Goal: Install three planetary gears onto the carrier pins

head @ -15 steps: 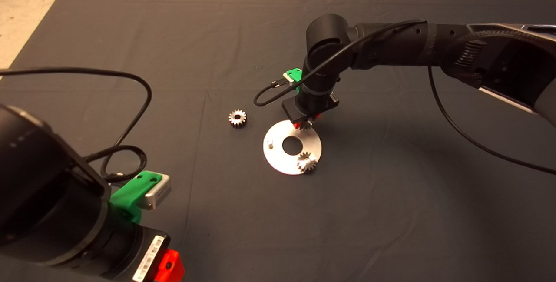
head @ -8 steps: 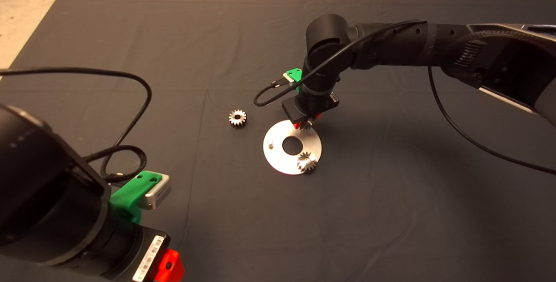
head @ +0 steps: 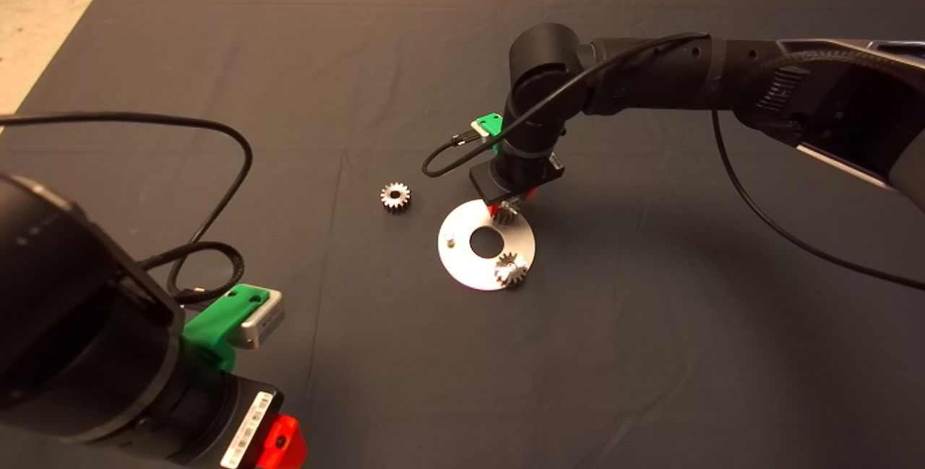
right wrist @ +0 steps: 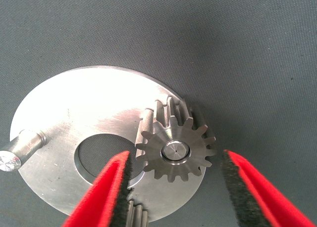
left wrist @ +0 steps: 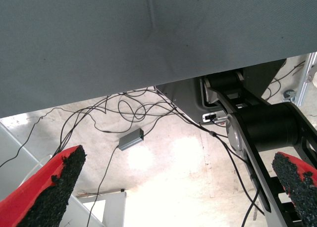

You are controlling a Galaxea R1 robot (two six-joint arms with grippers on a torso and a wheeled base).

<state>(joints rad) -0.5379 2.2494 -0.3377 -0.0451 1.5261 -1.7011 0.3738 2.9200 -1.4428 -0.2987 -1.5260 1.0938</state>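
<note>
The silvery round disc (head: 462, 267) lies mid-mat. One planetary gear (right wrist: 176, 150) sits on a carrier pin, whose end shows in the gear's bore. My right gripper (right wrist: 177, 157) hangs over that gear, open, with a finger (right wrist: 106, 192) on each side and a gap to the teeth. In the head view this gear (head: 504, 214) lies just under the right gripper (head: 509, 203). A second gear (head: 511, 270) sits on the disc's near-right pin. The left pin (head: 449, 239) (right wrist: 20, 145) stands bare. A third gear (head: 395, 196) lies loose on the mat, left of the disc.
My left gripper (left wrist: 173, 187) is parked at the mat's lower left corner (head: 282, 440), open, and its wrist view shows floor, cables and a small grey box (left wrist: 131, 139). A black cable (head: 217, 165) loops over the mat's left side.
The gear under the right gripper now sits slightly lower on the disc and shows more. Both arms have barely moved.
</note>
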